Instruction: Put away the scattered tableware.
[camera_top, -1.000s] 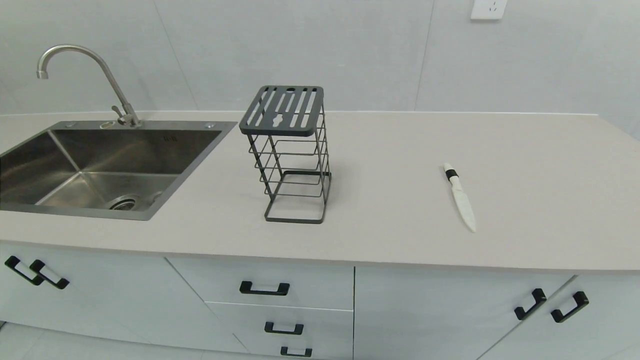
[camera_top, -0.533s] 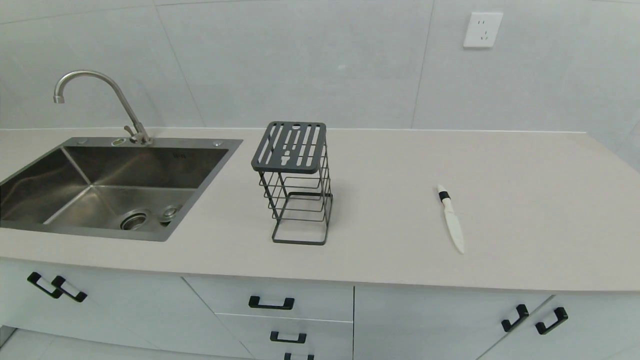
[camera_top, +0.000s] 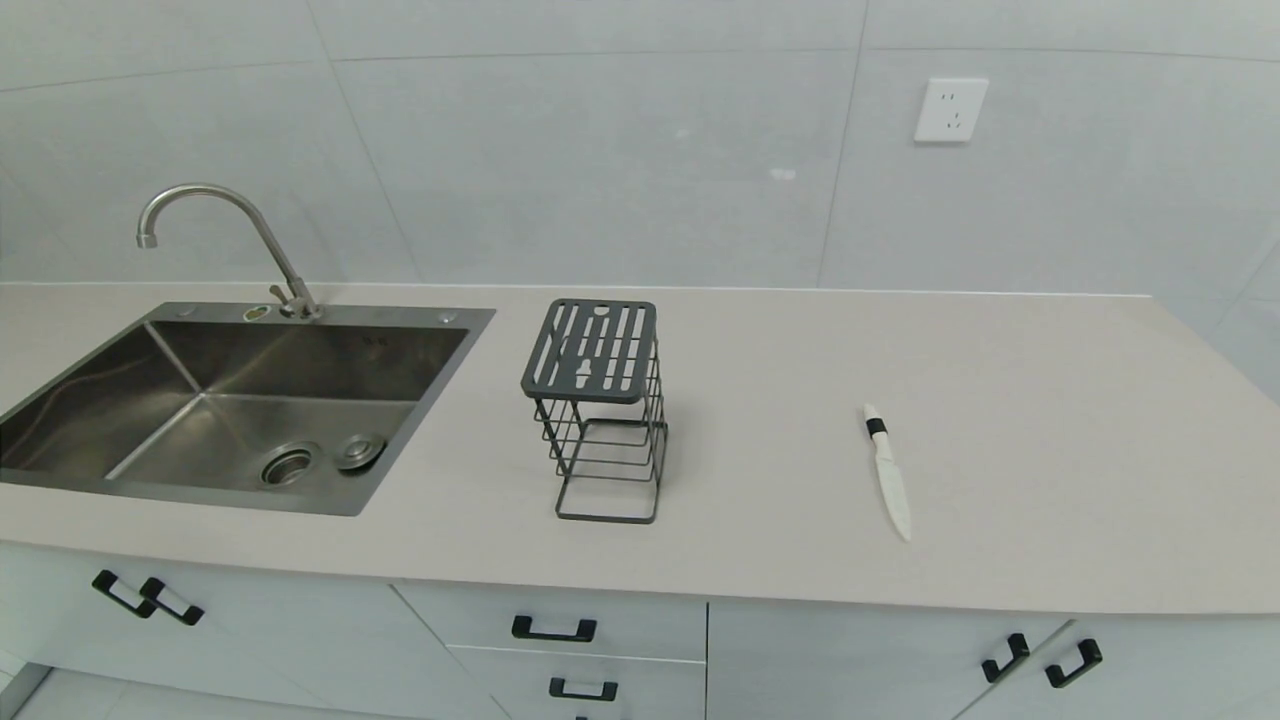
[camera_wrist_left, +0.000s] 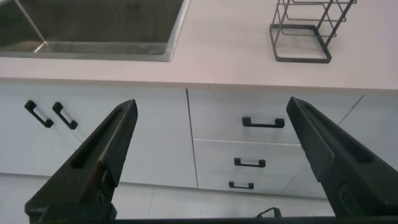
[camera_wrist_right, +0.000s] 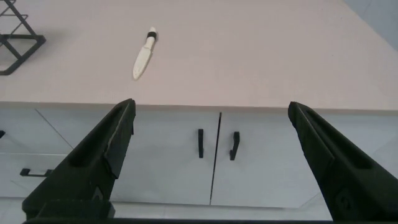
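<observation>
A white knife (camera_top: 887, 470) with a black band on its handle lies flat on the beige countertop (camera_top: 1050, 440), right of centre. A dark wire knife rack (camera_top: 600, 410) with a slotted top stands upright near the middle. My left gripper (camera_wrist_left: 211, 104) hangs open in front of the cabinet drawers, higher than the counter edge, with the rack's base (camera_wrist_left: 300, 38) beyond it. My right gripper (camera_wrist_right: 211, 104) is open too, higher than the counter, before the cabinet doors; the knife (camera_wrist_right: 145, 55) lies on the counter past it. Neither gripper holds anything.
A steel sink (camera_top: 70, 400) with a curved faucet (camera_top: 225, 235) is set into the counter at the left. Drawers with black handles (camera_top: 553, 630) run under the counter. A wall socket (camera_top: 950, 110) sits at the back right. Bare counter lies between rack and knife.
The whole head view has shifted: more wall shows and the counter sits lower and smaller, so the camera moved. Knife and rack keep their places on the counter.
</observation>
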